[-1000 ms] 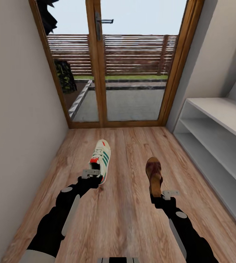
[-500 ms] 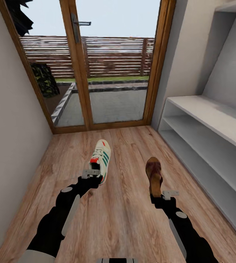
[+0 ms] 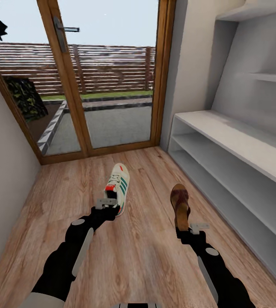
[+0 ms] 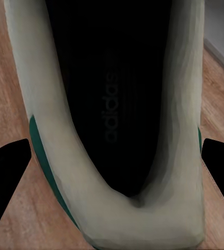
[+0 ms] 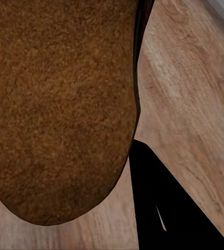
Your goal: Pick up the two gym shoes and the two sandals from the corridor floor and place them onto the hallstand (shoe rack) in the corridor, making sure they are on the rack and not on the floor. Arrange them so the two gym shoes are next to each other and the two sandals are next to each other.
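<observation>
You had both arms stretched forward over the floor (image 3: pixel 146 252). Your left hand (image 3: pixel 107 204) gripped the sneaker (image 3: pixel 119 186) by its heel; your right hand (image 3: pixel 189 229) gripped the sandal (image 3: pixel 180 205) by its heel, the shoe rack (image 3: pixel 240 171) standing alongside.

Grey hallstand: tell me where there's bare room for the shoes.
The light grey hallstand offers its bare bench top and the open tier beneath. The white green-striped sneaker and brown leather-look sandal sit in the grippers, over the brown plank floor.
</observation>
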Robot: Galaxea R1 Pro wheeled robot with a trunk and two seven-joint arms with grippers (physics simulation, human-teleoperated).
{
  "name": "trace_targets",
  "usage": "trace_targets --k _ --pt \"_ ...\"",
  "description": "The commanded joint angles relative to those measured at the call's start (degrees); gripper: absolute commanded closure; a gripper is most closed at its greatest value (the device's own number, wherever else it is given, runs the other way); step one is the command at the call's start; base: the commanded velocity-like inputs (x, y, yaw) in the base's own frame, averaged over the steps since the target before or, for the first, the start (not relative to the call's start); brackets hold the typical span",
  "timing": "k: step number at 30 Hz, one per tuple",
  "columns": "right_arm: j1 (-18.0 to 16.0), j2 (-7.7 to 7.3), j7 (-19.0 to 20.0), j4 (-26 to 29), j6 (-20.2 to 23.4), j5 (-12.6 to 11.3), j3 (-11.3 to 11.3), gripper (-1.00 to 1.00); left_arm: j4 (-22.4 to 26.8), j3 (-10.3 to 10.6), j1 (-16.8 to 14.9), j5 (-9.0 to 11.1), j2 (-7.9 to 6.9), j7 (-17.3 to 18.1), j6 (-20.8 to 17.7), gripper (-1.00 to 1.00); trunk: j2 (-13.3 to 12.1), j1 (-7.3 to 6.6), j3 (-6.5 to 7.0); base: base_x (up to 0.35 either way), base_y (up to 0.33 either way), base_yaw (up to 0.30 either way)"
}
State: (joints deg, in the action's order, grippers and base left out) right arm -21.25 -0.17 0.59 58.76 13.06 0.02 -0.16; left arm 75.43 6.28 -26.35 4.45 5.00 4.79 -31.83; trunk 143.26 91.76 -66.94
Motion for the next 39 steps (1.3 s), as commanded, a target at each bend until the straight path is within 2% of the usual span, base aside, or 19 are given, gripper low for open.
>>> trace_targets --k 1,16,26,39 --pt "-0.02 0.00 -0.08 0.09 0.39 -0.19 -0.01 1.00 0.07 -0.04 -0.02 0.47 0.01 -0.04 -0.34 1.00 0.02 -0.01 -0.03 0.093 0.089 -0.147" --pt "-0.02 0.00 -0.13 0.11 0.39 -0.19 -0.09 1.00 0.07 -0.04 -0.02 0.47 0.01 -0.04 -0.34 1.00 0.02 -0.01 0.01 0.223 0.208 -0.052" --pt "-0.02 0.00 -0.15 0.12 0.39 -0.19 -0.10 1.00 0.07 -0.04 -0.02 0.47 0.01 -0.04 -0.34 1.00 0.02 -0.01 0.26 0.188 0.164 -0.274" --pt "-0.02 0.00 -0.13 0.12 0.39 -0.19 -0.10 1.00 0.15 -0.04 -0.02 0.47 0.01 -0.04 -0.34 1.00 0.02 -0.01 0.64 0.012 0.013 -0.289"
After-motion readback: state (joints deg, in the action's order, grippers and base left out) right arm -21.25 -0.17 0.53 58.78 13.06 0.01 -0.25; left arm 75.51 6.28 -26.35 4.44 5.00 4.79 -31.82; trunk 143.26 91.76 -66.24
